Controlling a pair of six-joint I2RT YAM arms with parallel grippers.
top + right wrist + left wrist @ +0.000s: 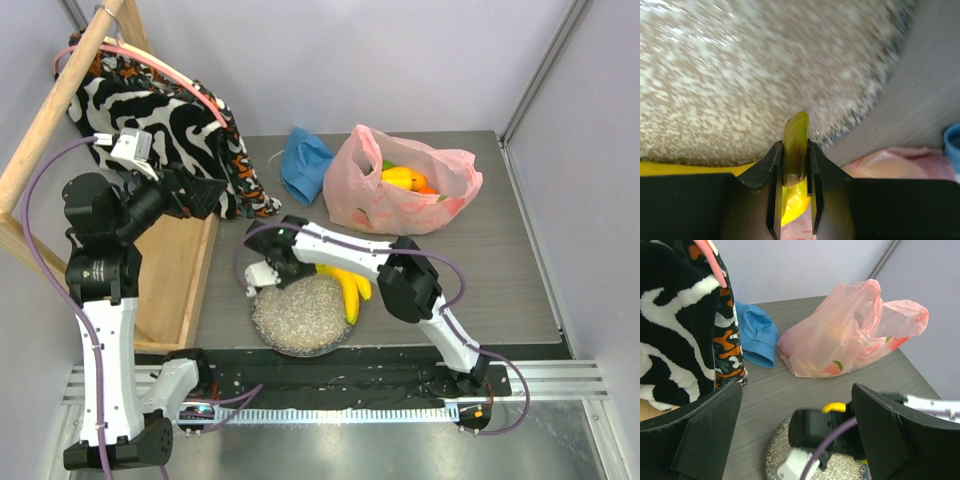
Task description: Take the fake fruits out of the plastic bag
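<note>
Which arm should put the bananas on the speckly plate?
Right. The right gripper holds the banana bunch over the speckled plate; the left gripper hangs open, away from it.

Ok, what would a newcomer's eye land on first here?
The right claw, shut on the stem of the yellow banana bunch at the rim of the speckled round plate, front centre. Behind it, the pink plastic bag with fruits still inside, and the bold black-and-white fabric at far left.

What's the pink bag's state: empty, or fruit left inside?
Not empty. Top view shows yellow and orange fruits inside the pink plastic bag through its open mouth; the banana bunch is already out.
</note>
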